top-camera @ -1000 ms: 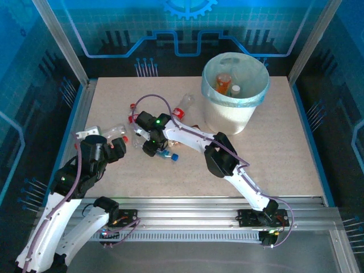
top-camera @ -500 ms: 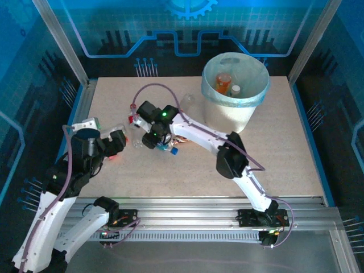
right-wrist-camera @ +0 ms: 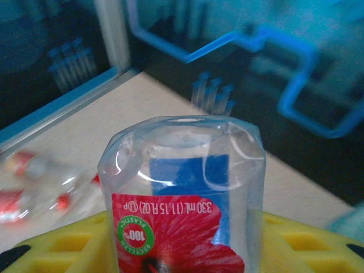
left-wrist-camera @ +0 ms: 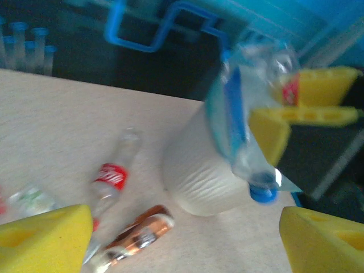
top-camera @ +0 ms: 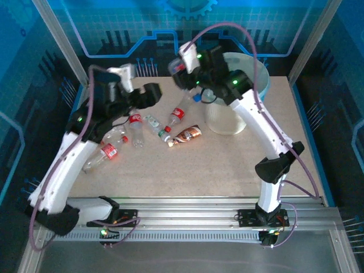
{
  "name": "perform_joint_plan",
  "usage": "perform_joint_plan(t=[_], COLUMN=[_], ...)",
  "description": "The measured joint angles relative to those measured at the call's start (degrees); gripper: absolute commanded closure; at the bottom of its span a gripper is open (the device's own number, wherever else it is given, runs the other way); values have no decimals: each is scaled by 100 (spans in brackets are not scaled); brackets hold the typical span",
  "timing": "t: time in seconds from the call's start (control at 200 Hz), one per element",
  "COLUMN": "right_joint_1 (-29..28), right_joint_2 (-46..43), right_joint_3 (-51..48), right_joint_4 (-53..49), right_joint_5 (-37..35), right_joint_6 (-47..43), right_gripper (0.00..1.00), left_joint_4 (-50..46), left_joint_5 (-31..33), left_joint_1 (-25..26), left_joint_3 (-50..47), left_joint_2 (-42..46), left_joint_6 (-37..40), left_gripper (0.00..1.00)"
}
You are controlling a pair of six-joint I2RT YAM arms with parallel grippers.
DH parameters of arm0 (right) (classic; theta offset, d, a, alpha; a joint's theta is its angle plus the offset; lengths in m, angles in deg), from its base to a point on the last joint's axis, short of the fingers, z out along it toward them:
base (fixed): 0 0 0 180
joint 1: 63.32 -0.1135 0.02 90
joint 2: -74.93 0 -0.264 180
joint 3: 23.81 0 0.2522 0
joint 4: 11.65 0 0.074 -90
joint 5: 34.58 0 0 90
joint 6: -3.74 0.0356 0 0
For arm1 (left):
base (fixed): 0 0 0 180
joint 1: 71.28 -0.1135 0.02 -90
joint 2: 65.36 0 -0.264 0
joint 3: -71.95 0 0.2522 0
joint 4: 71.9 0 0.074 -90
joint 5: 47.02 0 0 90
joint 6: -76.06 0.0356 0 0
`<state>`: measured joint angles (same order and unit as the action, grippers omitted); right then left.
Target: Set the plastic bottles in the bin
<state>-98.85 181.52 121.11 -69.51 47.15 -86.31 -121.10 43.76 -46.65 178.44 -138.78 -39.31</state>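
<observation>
The right end effector (left-wrist-camera: 284, 105) grasps a clear bottle (left-wrist-camera: 247, 136) cap-down, the bin (top-camera: 227, 120) close at its 3 o'clock; the left end effector (top-camera: 138, 85) is released.

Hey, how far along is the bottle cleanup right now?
Done: unclear, the right arm blocks the view into the bin. In hand: right gripper holds a blue-capped clear bottle near the bin. Remaining: five or more bottles lie on the table, left gripper open and empty.

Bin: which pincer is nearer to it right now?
Right. The right pincer holds a blue-capped bottle up beside the left rim of the bin. The left pincer is open, farther left above the bottles lying on the table.
</observation>
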Motion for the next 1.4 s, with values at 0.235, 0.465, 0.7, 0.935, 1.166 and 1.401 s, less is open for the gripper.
perform_joint_plan(t=[0.235,0.465,0.7,0.935,1.166,1.401], right_joint_1=[848,1274,1349,1386,1386,1386], right_joint_2=[-9,-9,-9,-11,-24,-61], right_joint_3=[-144,-748,-1213,-1246,-1257,-1257], right_joint_4=[1008,1687,1945,2017,2020,2002], right_joint_5=[-855,-1401,-1641,-1725,-1722,-1652], right_joint_6=[-66,-61,-13,26,46,116], right_gripper=[46,42,30,25,27,29], left_joint_4=[758,920,966,986,1012,1019], left_joint_5=[-483,-654,-673,-669,-669,-664], left_joint_1=[590,592,592,592,592,592], left_joint_3=[1429,1711,1777,1777,1777,1768], left_joint_2=[-1805,-2472,-2487,-2487,-2487,-2485], left_joint_6=[192,133,133,146,149,149], left_gripper=[14,14,14,13,13,13])
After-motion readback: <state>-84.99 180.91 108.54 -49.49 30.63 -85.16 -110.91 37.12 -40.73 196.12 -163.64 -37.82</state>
